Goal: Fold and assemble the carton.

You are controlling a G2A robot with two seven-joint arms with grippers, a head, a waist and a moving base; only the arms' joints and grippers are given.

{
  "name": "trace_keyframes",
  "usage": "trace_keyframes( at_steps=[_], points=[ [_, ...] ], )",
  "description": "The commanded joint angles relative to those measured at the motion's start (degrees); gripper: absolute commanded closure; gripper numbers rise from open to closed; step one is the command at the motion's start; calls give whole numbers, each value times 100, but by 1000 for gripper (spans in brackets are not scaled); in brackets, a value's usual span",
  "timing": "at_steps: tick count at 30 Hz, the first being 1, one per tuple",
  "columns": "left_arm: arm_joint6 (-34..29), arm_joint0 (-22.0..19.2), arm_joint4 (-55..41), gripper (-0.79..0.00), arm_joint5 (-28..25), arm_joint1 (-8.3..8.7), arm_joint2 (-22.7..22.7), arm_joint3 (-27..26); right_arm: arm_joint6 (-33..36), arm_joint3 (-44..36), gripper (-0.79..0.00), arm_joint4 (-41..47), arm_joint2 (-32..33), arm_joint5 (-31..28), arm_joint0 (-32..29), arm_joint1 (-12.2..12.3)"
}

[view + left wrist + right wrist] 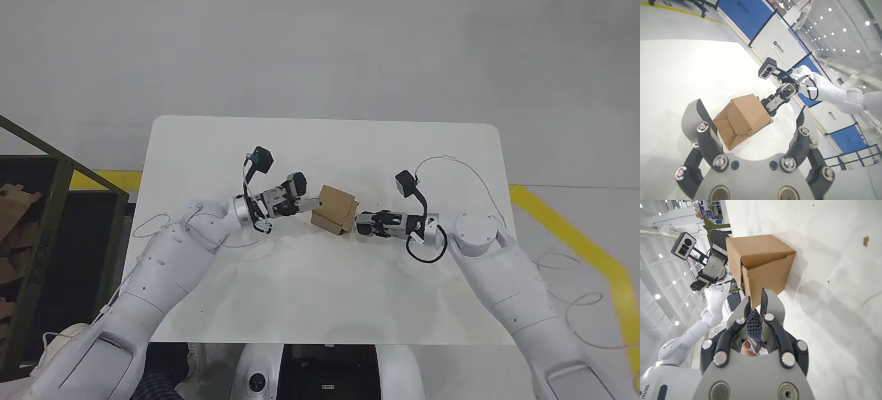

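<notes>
A brown carton (335, 207) sits tilted at the middle of the white table (300, 290). Its folded, interlocked bottom (734, 130) faces my left gripper (754, 117), which is open, with the carton between and beyond its fingers; one finger (703, 113) is right at the carton's corner. My right gripper (755, 302) is part open around the edge of the carton's wall (755, 294) at its open side (764, 258). In the top view the left gripper (303, 200) and right gripper (357, 222) flank the carton.
A green rack holding flat cardboard (25, 230) stands off the table's left side. Thin cables (470, 170) lie on the table behind the right arm. A small brown scrap (866, 241) lies on the tabletop. Yellow floor tape (555, 215) runs past the table.
</notes>
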Motion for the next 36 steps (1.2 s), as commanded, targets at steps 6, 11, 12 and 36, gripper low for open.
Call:
trace_keyframes(
  at_steps=[6, 11, 12, 36],
  points=[
    [-1339, -86, -1648, -785, 321, 29, 11, -2, -37, -62, -102, -92, -27, 1, -49, -3],
    [-2026, -82, -2367, -785, 620, 63, -41, -90, -51, -110, -105, -161, -121, 50, -59, -27],
    [-2104, -78, -2423, -785, 640, 70, -57, -109, -47, -127, -105, -175, -135, 57, -59, -30],
    [-2401, 199, -2504, -785, 976, 155, -363, -415, 40, -553, -163, -281, -70, 108, -259, 10]
  ],
)
